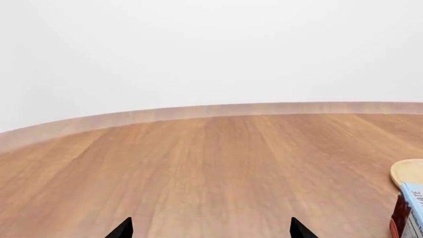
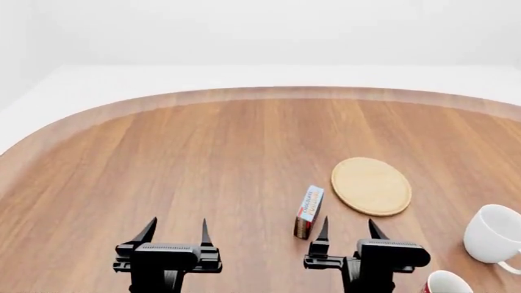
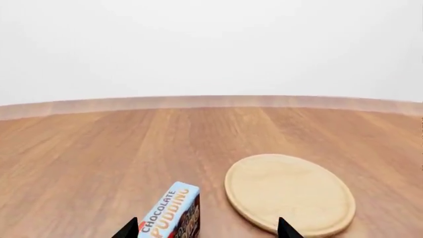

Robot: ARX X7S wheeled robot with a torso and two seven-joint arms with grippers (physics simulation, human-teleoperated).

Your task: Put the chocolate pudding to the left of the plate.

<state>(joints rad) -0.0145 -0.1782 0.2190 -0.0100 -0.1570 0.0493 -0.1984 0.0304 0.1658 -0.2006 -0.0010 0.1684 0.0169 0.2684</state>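
Note:
The chocolate pudding box (image 2: 309, 210) stands on its thin edge on the wooden table, just left of the round tan plate (image 2: 371, 185). My right gripper (image 2: 347, 229) is open, and the box sits just ahead of its left fingertip. In the right wrist view the box (image 3: 173, 213) shows between the two fingertips, nearer one of them, with the plate (image 3: 290, 192) beside it. My left gripper (image 2: 175, 231) is open and empty over bare table, well left of the box. The left wrist view shows the box edge (image 1: 408, 214) and a sliver of the plate (image 1: 407, 171).
A white mug (image 2: 493, 234) lies at the right edge of the table. The rim of a red mug (image 2: 445, 283) shows at the bottom right. The table's curved far edge (image 2: 269, 93) meets a white floor.

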